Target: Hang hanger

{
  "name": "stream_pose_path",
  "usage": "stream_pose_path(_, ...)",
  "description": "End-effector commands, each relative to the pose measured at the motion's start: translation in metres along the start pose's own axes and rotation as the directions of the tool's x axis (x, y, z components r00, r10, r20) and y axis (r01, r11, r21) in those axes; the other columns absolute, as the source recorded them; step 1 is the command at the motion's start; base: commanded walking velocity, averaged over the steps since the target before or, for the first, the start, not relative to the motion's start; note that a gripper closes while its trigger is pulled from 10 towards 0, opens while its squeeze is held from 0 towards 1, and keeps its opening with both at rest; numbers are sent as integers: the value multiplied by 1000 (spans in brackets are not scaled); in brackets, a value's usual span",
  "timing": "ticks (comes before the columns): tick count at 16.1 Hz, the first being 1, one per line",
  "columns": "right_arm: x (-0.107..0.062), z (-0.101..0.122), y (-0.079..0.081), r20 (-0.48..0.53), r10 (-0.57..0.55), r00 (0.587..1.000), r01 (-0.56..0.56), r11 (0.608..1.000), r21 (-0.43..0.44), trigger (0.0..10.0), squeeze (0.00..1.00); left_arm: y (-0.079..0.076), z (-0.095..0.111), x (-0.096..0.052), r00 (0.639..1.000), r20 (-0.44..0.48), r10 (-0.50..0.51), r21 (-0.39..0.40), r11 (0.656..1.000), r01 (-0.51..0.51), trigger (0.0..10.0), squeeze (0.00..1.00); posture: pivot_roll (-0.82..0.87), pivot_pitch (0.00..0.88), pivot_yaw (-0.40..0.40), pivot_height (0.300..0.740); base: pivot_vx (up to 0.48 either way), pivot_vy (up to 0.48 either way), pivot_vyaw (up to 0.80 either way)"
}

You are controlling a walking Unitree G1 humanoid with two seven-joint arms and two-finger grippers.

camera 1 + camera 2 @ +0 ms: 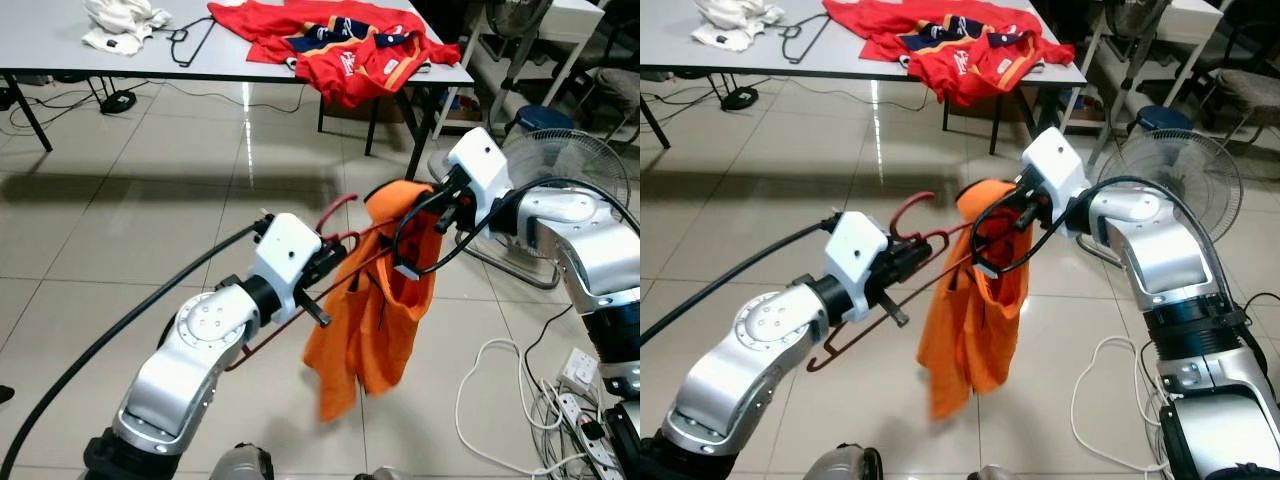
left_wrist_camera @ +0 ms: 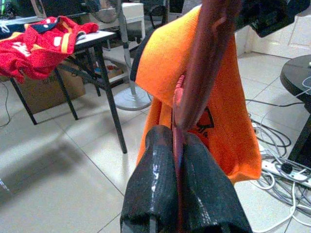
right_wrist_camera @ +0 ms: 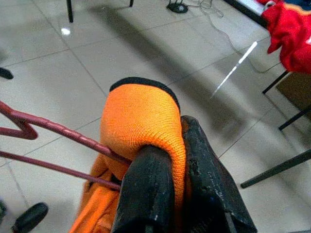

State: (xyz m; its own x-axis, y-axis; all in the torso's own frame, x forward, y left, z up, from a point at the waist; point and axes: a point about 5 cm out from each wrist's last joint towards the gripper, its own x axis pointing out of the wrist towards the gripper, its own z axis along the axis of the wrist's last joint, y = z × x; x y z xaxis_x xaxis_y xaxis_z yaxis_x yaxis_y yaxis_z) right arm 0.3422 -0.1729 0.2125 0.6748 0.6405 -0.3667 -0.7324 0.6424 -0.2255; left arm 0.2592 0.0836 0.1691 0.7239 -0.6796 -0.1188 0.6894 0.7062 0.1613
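Hanger [image 1: 335, 240] far end hidden inside orange shirt [image 1: 385, 300].

You have a dark red wire hanger [image 1: 340, 240] carrying a bright orange shirt [image 1: 385, 300], which has a black-edged collar and a small dark print on its front. The left gripper [image 1: 322, 268] and right gripper [image 1: 447, 205] each have black fingers [image 2: 194, 194] under white wrist housings on silver arms. Behind them, the pale grey surface [image 1: 60, 55] on black legs holds a red jersey [image 1: 340, 40] with navy and yellow-orange trim, a white cloth [image 1: 122, 22] and a black hanger [image 1: 190, 42]. The floor [image 1: 130, 220] you see is glossy beige tile, with white cables [image 1: 500, 400] on it at the robot's right.
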Motion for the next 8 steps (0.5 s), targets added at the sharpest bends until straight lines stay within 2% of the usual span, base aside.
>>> stream_pose_path(1,-3,2,-7,-44,-66,997,65,998,-11,10000,0,2,6,4,1000,4,31,6,999,-31,10000,0,-83,56,-37,740,0,0,0)
stream_pose_path(3,-1,-2,-12,-66,-126,990,130,990,60,10000,0,12,9,6,988,8,151,-27,988,-151,10000,0,-80,67,-36,740,0,0,0)
stream_pose_path(4,1,0,-7,-45,-97,994,101,991,92,10000,0,16,10,5,980,22,198,-47,979,-197,10000,0,-80,69,-36,740,0,0,0)
stream_pose_path(6,4,-2,4,-45,-48,998,53,991,125,10000,0,14,14,2,977,55,206,-81,976,-201,10000,0,-75,59,-34,740,0,0,0)
stream_pose_path(8,6,-13,10,-117,-43,992,58,990,132,10000,0,9,13,-2,979,49,197,-84,978,-192,10000,0,-70,46,-32,740,0,0,0)
